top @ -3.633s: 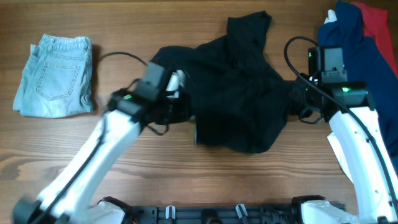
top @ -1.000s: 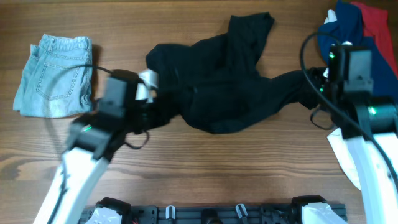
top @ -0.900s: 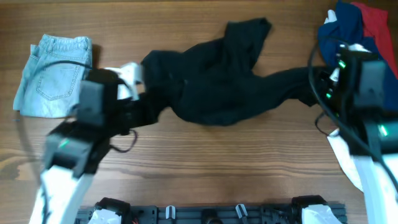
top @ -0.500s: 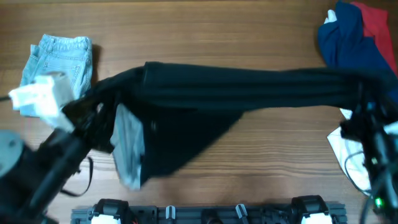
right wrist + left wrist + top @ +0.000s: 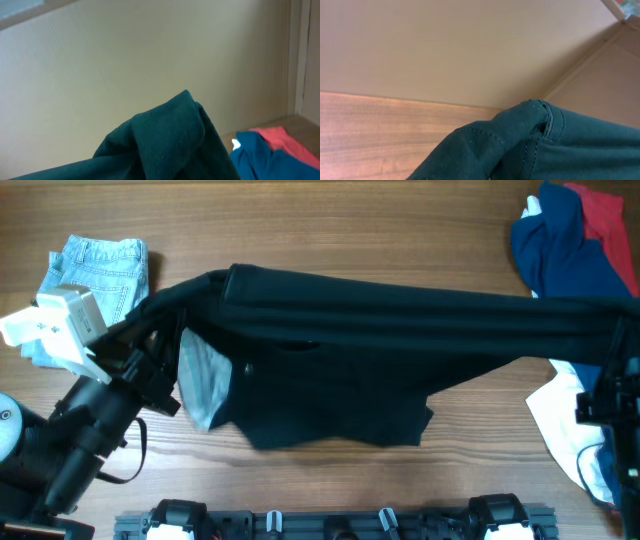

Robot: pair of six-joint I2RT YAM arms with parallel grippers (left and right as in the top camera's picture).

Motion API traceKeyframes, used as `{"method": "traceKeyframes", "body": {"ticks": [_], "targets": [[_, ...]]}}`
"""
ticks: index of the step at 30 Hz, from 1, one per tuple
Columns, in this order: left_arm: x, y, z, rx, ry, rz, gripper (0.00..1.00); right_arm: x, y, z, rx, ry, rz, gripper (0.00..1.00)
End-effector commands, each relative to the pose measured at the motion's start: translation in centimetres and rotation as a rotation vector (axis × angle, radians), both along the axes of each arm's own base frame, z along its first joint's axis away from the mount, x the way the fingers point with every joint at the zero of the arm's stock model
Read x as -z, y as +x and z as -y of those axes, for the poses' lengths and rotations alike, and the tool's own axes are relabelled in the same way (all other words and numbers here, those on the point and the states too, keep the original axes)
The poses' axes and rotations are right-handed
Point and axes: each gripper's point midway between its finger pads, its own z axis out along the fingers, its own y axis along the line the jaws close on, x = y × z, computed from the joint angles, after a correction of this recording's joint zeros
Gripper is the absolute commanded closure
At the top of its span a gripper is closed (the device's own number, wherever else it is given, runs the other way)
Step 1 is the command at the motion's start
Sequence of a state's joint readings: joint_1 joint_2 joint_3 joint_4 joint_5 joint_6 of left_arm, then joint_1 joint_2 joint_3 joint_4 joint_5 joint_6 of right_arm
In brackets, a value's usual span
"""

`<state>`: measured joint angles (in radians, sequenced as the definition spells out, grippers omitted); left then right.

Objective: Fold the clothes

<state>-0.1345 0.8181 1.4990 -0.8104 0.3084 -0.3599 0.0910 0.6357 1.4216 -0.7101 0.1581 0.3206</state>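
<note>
The black shirt [image 5: 350,350] hangs in the air above the wooden table [image 5: 350,230], pulled into a long taut band between the two arms. The left gripper [image 5: 152,340] is at one end and the right gripper [image 5: 612,355] at the other, and the rest of the cloth sags below the band toward the front edge. Neither pair of jaws shows through the fabric, but each wrist view has a bunched hem right up against the camera, so both look clamped tight on the shirt. To lay it out well, I'd say both ends should come down together with the tension held even, so the hanging part touches first and spreads flat instead of bunching. The sag looks lopsided — deeper toward the left — so a gentle shake might help. It wants to land on the bare middle, clear of the denim piece [image 5: 95,265] on one side and the navy garment [image 5: 560,250], red garment [image 5: 605,215] and white garment [image 5: 565,415] on the other.
</note>
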Motion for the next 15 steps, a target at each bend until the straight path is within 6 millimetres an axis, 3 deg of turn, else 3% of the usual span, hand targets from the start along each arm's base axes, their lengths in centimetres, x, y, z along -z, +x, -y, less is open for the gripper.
{"method": "traceKeyframes", "body": {"ticks": [1,9,12,15], "targets": [[-1.0,0.3,-1.7,-0.093,0.017,0.044,0.96,-2.5,-2.4,2.8,0.159,-0.010,0.065,0.96],[-0.6,0.3,-1.7,-0.095,0.021,0.029,0.96,-2.9,-3.3,3.3,0.180,-0.007,0.060,0.96],[0.4,1.7,-1.8,-0.108,0.030,-0.014,0.96,-1.9,-0.7,2.9,0.170,-0.020,-0.007,0.96],[3.5,5.4,-1.6,-0.116,0.065,-0.136,0.96,1.0,4.5,2.0,0.138,-0.046,-0.159,0.96]]}}
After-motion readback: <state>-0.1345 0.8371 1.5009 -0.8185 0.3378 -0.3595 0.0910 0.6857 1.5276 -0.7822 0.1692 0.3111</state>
